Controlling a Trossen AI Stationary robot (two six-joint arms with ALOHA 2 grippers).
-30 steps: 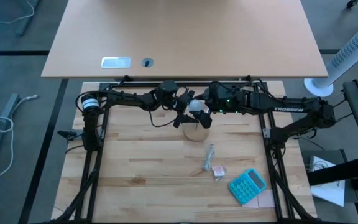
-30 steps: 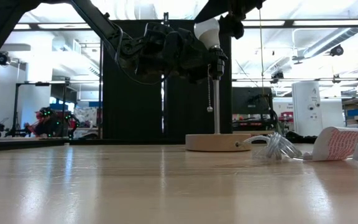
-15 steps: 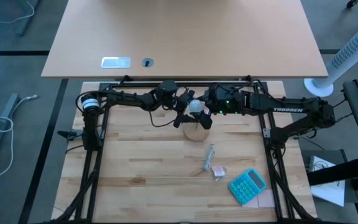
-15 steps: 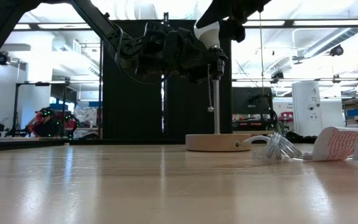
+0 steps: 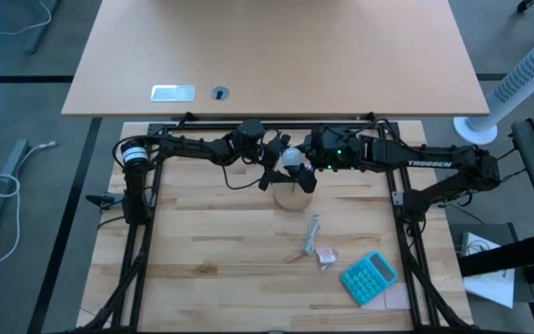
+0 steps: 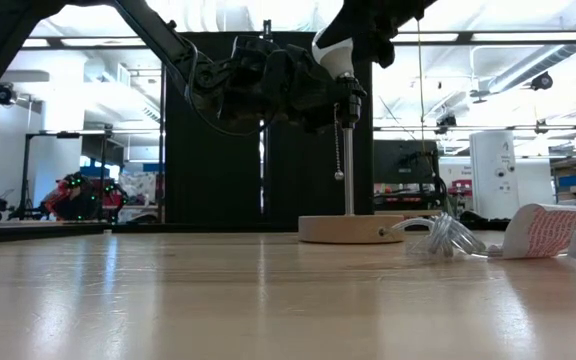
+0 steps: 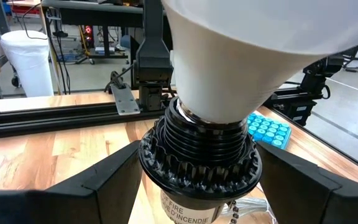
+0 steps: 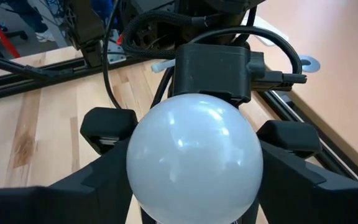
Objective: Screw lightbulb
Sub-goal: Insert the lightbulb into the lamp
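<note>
Bulb seated in the socket, a gripper on each part.

The bulb (image 8: 193,155) sits upright above the wooden base (image 6: 351,228), its neck threaded into the black socket (image 7: 199,163) at the top of the thin post, back centre of the table (image 5: 230,250). The left gripper (image 7: 199,186) reaches in from the left arm's side, its fingers (image 7: 98,186) spread on either side of the ribbed socket collar and close against it; actual contact can't be made out. The right gripper (image 8: 194,168) comes from the right arm's side, fingers (image 8: 291,180) bracketing the white globe, close to its sides; a firm pinch can't be confirmed. A pull chain (image 6: 338,150) hangs beside the post. In front lie a crumpled wrapper (image 5: 313,237) and a blue calculator (image 5: 369,276), well apart from the base.
</note>
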